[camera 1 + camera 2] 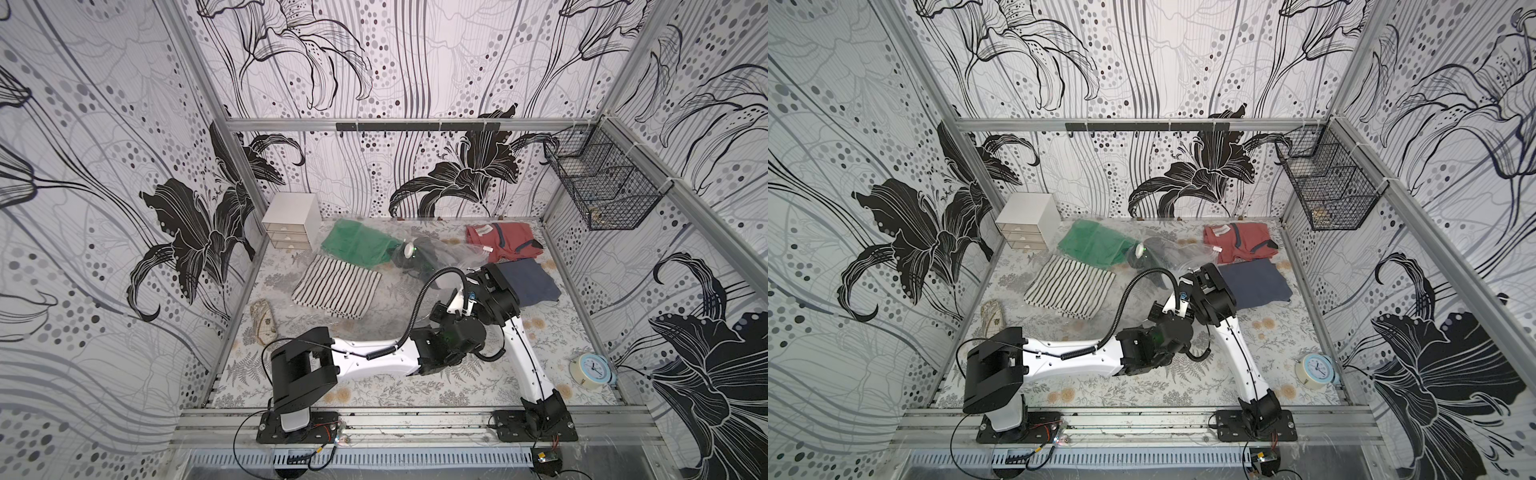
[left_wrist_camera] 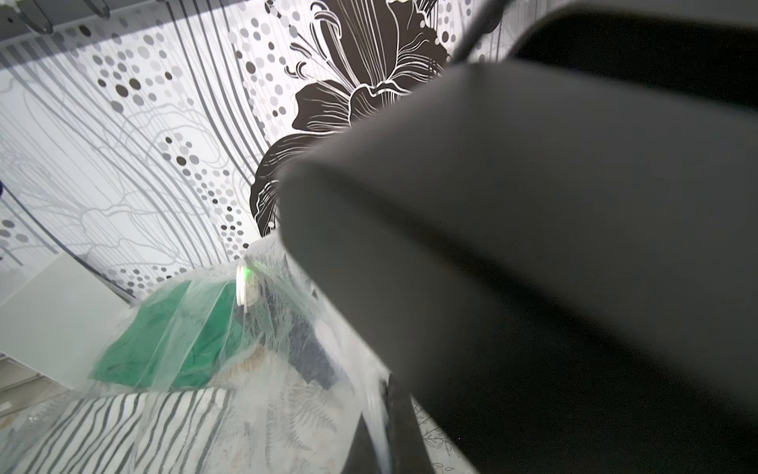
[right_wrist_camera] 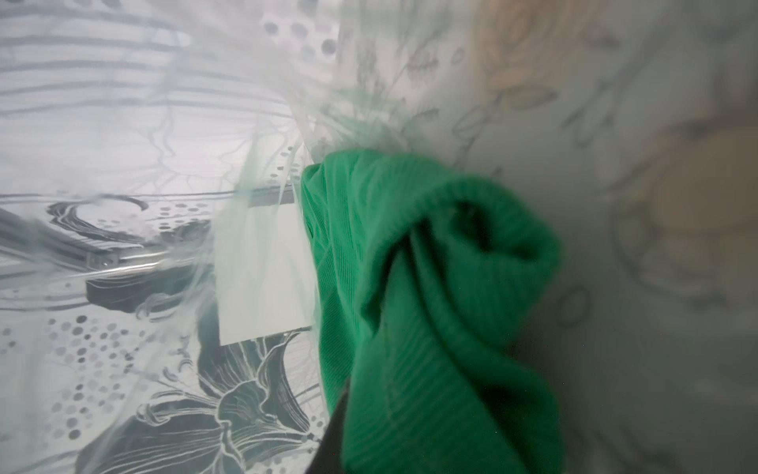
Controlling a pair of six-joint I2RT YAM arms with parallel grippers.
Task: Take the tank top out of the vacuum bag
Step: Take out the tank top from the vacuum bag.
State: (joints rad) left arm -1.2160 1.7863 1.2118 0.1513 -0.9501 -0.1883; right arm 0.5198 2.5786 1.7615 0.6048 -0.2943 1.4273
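Left gripper (image 2: 383,439) clamps the edge of the vacuum bag (image 1: 455,251); right gripper (image 1: 405,259), inside that bag, meets the tank top (image 3: 430,307); I cannot tell whether it grips.

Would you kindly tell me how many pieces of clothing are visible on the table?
4: green garment inside the vacuum bag, striped cloth just nearer, red shirt at the far right, navy garment just before it. Others could lie hidden beneath the arms.
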